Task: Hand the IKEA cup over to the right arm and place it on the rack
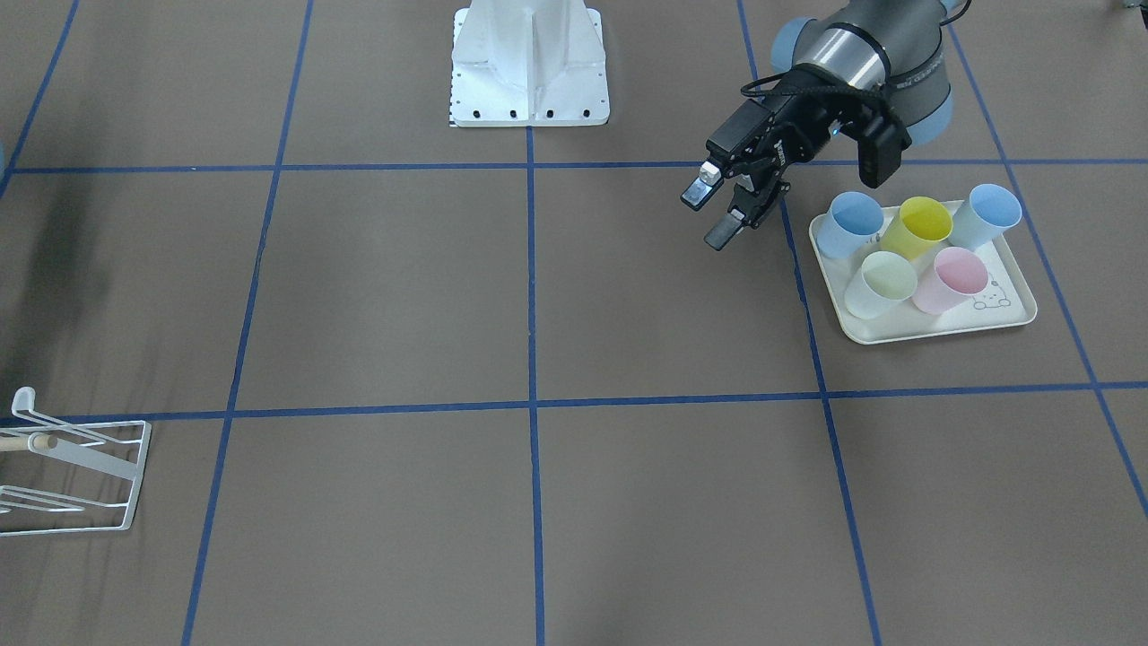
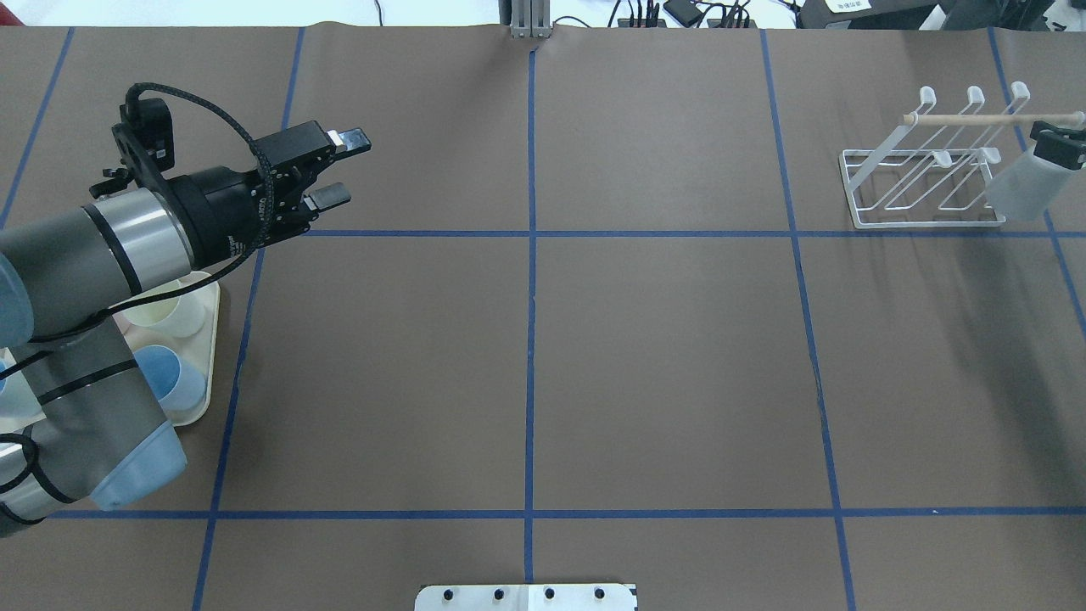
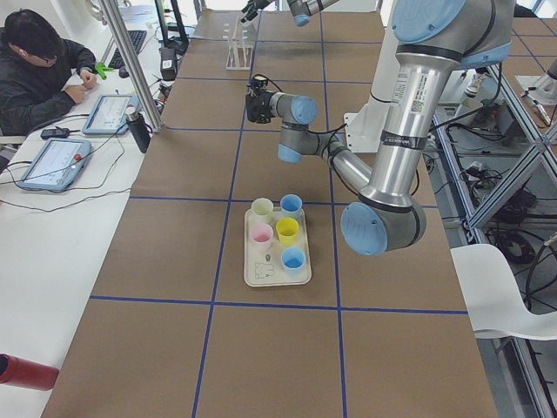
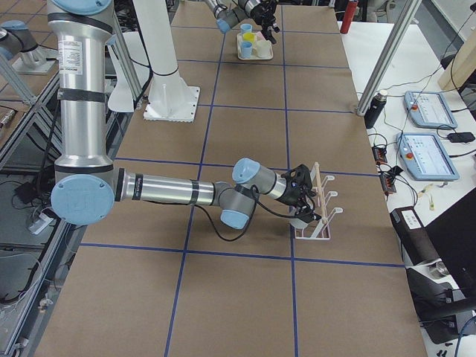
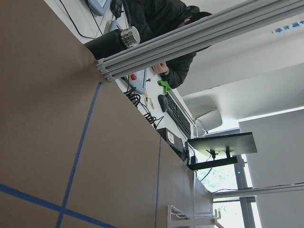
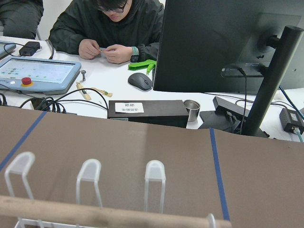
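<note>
Lets go of the cup (image 2: 1018, 188) at its upper end with the right gripper (image 2: 1056, 146), jaws open, at the table's (image 2: 662, 356) far right corner as seen from overhead; hangs tilted, pale and translucent, with the closed end lower and toward the rack (image 2: 916, 182); sits just at the rack's outer end, below the tip of the rod (image 2: 976, 120), overlapping the wire base in that view; cannot tell whether touching a prong or merely beside it; partly cut off by the picture's edge, so only part of the right gripper on show; in the right side view appears low against the rack's near end, under the black fingers. Well apart, at the table's opposite end, hovers the left gripper (image 2: 346, 168), spread wide with nothing between the fingers, pointing toward the table's middle, just beside the tray (image 1: 933, 330); on the tray stand five pastel cups (image 1: 924, 224), upright and close together.
</note>
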You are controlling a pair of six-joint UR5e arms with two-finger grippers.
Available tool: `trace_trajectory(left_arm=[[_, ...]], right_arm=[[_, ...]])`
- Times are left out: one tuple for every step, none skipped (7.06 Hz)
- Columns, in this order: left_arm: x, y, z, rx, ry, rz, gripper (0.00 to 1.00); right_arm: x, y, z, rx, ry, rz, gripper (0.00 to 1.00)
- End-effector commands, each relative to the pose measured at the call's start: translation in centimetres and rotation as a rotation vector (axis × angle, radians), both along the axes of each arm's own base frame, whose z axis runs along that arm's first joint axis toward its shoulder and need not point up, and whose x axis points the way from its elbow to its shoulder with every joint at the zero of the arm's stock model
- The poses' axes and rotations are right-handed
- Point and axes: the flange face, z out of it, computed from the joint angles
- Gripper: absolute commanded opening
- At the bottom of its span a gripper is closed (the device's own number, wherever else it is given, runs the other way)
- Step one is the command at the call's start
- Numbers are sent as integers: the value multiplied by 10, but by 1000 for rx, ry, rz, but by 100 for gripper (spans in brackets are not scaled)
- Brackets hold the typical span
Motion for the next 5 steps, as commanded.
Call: trace_trajectory(left_arm=[[-1,1,-1,3,1,0,100],[-9,7,-1,7,2,10,100],[-29,26,8,59,-52,51,99],[-50,37,26,138,-159,42,99],[-71,36,53,182,-268,71,99]], right_arm=[[0,0,-7,10,-12,-9,100],[-2,7,-20,23,-39,-49,100],[0,18,-35,34,-64,-81,100],[1,26,-50,42,-78,-97,100],[-1,32,-71,25,-96,-143,100]])
